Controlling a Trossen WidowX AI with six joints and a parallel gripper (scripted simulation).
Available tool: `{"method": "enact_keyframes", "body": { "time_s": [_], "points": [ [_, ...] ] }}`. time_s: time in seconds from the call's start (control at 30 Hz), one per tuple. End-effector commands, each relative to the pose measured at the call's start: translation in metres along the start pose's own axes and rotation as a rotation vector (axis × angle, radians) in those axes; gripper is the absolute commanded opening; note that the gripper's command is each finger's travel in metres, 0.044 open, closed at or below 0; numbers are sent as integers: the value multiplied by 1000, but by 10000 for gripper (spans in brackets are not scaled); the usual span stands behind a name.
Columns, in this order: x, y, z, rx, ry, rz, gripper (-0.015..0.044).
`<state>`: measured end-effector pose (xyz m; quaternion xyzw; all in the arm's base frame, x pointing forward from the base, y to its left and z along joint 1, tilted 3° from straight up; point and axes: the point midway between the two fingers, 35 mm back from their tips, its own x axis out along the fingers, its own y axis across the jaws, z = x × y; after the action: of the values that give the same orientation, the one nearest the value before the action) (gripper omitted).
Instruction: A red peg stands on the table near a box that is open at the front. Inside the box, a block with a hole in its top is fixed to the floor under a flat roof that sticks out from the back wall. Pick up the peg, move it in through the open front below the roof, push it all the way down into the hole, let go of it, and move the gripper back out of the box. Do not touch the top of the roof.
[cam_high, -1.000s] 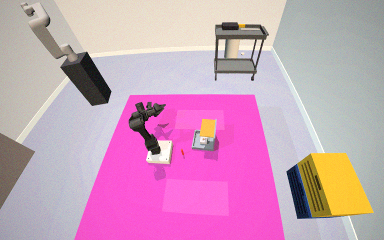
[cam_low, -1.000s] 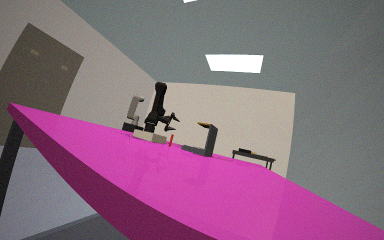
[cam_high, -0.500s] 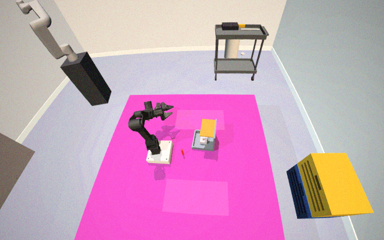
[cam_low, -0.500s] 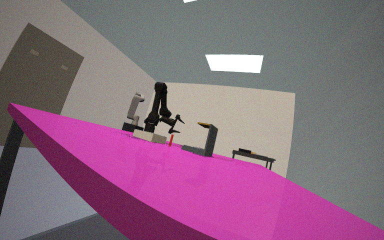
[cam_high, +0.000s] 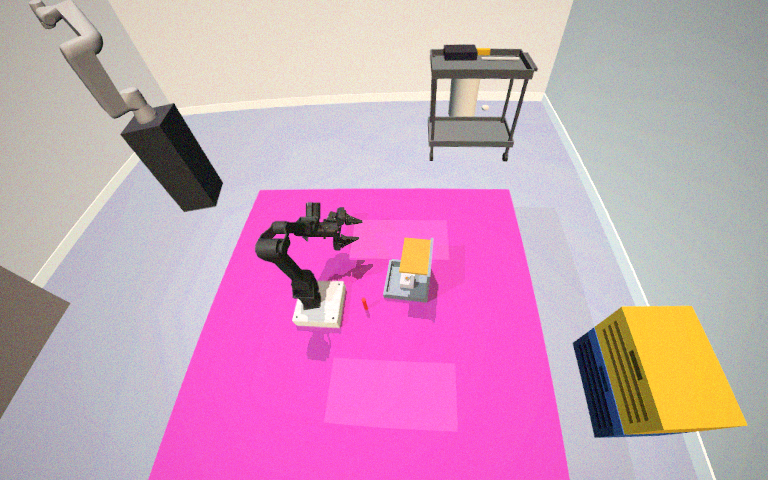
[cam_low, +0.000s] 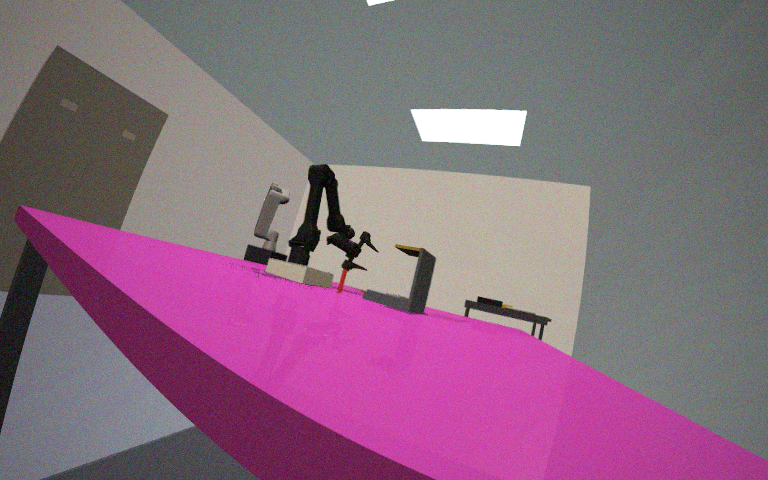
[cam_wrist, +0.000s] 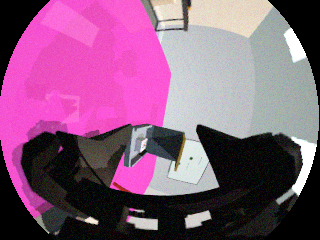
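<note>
The red peg (cam_high: 364, 304) (cam_low: 342, 280) (cam_wrist: 121, 187) stands upright on the table, between the robot's white base and the box. The box (cam_high: 415, 297) (cam_low: 424, 280) (cam_wrist: 165, 141) stands to the right of the peg in the top and exterior views, its open front toward the robot. Its flat orange roof (cam_high: 416, 255) (cam_low: 406, 249) (cam_wrist: 180, 152) sticks out from the back wall. The pale block (cam_high: 406, 281) (cam_wrist: 144, 145) sits on the box floor, partly below the roof in the top view. My gripper (cam_high: 360, 230) (cam_low: 372, 260) (cam_wrist: 164, 127) is open and empty, raised above the table, away from peg and box.
The arm's white base (cam_high: 334, 305) (cam_low: 300, 271) stands close to the peg, left of it in the top view. The pink table (cam_high: 283, 396) (cam_low: 339, 362) carries base, peg and box. A cart (cam_high: 470, 131), a grey arm on a pedestal and a yellow cabinet (cam_high: 679, 367) stand away from the table.
</note>
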<state>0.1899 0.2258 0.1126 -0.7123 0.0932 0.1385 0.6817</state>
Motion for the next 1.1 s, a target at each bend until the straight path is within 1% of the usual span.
{"method": "enact_keyframes", "body": {
  "time_s": [0.0,0.53,1.07],
  "points": [
    [12,-1,-14,-67,59,37,440],
    [43,6,-80,-295,271,222,440],
    [51,16,-150,-472,440,481,440]
  ]
}}
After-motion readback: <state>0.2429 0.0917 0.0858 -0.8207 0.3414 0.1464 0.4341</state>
